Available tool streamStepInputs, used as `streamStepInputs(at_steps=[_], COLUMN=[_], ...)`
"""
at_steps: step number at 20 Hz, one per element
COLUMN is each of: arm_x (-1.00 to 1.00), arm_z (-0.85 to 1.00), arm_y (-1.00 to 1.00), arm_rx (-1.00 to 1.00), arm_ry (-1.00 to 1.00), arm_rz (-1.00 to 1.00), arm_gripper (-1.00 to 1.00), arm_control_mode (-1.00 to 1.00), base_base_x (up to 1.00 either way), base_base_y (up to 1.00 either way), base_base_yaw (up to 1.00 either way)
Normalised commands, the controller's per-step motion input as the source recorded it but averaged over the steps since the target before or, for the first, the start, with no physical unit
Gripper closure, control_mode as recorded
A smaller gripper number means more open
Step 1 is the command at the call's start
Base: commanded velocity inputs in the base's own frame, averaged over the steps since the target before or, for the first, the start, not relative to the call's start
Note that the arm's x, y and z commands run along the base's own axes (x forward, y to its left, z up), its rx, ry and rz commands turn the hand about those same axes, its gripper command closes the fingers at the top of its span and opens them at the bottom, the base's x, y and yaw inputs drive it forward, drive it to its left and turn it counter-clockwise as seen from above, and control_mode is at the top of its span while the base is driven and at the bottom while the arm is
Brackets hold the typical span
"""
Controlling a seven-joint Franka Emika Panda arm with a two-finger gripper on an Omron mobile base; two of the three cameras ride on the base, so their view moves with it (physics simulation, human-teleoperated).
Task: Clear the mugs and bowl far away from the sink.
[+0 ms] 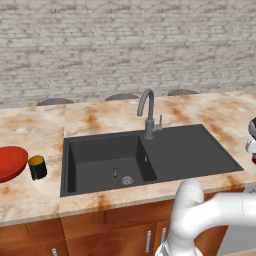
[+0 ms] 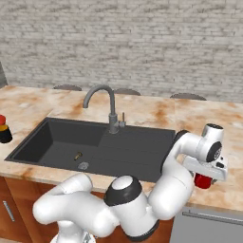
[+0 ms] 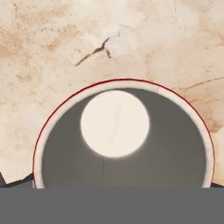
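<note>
Right of the sink (image 2: 102, 144): red mug (image 2: 203, 181) stands upright on the marble counter (image 2: 223, 128), directly under the gripper (image 2: 207, 172).
Gripper: jaws spread wide, straddling the mug's rim, nothing clamped yet.
Hand view: red mug's pale inside seen from straight above, mug empty.
Left of the sink: black mug (image 1: 37, 167) beside the red bowl (image 1: 10, 162), both near the basin.
Progress: none of the three looks cleared; red mug appears first, black mug and bowl remain.

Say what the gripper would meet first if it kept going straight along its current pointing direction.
Most likely the red mug: the open gripper looks straight down into it, so the rim or pale inside comes first; depth is unclear.
</note>
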Motion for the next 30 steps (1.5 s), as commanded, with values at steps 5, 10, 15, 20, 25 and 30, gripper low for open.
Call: streamStepInputs(at_steps=[5,10,15,20,25,30], arm_x=[-0.44,-0.24,-0.02,0.00,-0.01,-0.25], arm_z=[-0.04,-0.01,-0.19,-0.12,-0.23,-0.48], arm_y=[0.00,0.00,0.01,0.07,0.13,0.81], arm_rx=[0.03,0.05,0.04,0.01,0.03,0.01], arm_ry=[-0.03,-0.03,0.00,-0.05,-0.04,-0.01], arm_rz=[0.00,0.00,0.00,0.00,0.00,0.00], arm_gripper=[-1.00,-1.00,-1.00,-1.00,-1.00,1.00], arm_control_mode=[-1.00,-1.00,-1.00,-1.00,-1.00,-1.00], base_base_x=[0.00,0.00,0.00,0.00,0.00,0.00], base_base_y=[0.00,0.00,0.00,0.00,0.00,0.00], base_base_yaw=[0.00,0.00,0.00,0.00,0.00,0.00])
